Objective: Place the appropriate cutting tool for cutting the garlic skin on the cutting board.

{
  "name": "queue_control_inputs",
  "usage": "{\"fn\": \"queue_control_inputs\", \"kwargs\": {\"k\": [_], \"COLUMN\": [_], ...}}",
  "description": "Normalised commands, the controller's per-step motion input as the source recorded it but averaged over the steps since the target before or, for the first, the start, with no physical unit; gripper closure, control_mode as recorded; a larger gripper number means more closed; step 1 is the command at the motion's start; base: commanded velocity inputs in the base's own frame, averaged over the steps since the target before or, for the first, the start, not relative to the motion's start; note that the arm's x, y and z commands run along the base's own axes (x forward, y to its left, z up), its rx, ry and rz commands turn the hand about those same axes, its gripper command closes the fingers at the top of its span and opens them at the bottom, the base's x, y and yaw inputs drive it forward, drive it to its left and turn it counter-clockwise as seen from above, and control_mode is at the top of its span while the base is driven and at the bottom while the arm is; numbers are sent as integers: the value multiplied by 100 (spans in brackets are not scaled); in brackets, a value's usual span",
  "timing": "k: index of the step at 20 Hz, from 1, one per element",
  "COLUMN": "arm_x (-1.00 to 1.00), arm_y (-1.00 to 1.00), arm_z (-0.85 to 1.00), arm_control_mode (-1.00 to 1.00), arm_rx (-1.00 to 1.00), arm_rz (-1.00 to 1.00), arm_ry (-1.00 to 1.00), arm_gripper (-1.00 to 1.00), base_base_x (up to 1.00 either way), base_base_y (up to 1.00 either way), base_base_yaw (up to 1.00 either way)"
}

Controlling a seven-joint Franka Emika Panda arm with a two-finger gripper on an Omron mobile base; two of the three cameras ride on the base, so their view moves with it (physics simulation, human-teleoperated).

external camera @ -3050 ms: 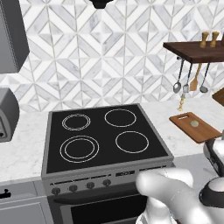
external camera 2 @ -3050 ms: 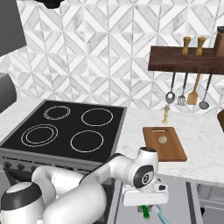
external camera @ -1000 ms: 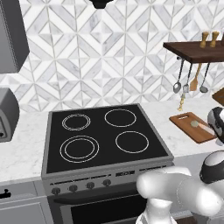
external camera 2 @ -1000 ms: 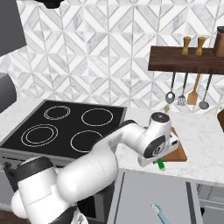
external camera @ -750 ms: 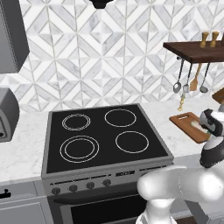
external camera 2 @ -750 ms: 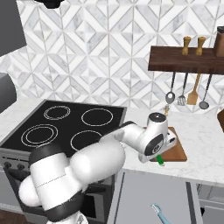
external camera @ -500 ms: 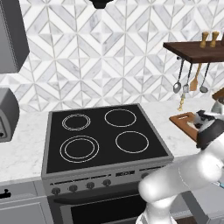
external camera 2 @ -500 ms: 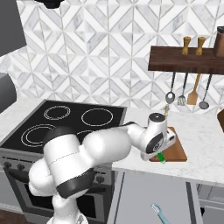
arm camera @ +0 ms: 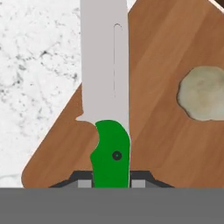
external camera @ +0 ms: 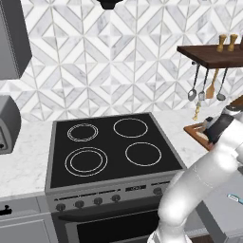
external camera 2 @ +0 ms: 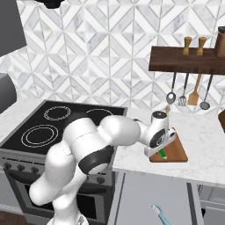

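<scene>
Arm links: glossy white, rounded, thick segments.
Joints: dark grey to black bands between the white links.
Wrist: white shell with a dark round face.
Gripper [arm camera: 111, 183]: small dark finger tips with pale grey pads.

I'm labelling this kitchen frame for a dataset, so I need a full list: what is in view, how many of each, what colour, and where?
Knife: one, green handle, pale silver blade, held over the cutting board.
Cutting board: one, reddish-brown wood, on the counter right of the stove.
Garlic: one, pale beige, on the board beside the blade.
Stove: one, black top with four white ring burners, left of the board.
Wall shelf: one, dark brown, on the tiled wall above the counter.
Shakers: two, tan, on the shelf.
Hanging utensils: four, metal and wood, under the shelf.
Counter: white marble, around the stove.
End effector: one, dark fingers, shut on the knife handle above the board.
</scene>
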Motion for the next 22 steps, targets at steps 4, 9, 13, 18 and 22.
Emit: {"fn": "queue_control_inputs", "kwargs": {"k": [4,9,13,18,22], "arm_x": [45,30,-5,-69,-87], "arm_y": [-1,0,4,21,29], "arm_z": [-45,-43,-18,-6,27], "arm_control_mode": [-100,-100,-100,-100,-100], "arm_rx": [0,1,1,0,0], "arm_rz": [3,1,0,0,0], "arm_ry": [13,10,1,0,-10], "arm_gripper": [100,100,-100,-100,-100], "base_base_x": [0,0,0,0,0], "base_base_y": [0,0,0,0,0], "base_base_yaw": [0,0,0,0,0]}}
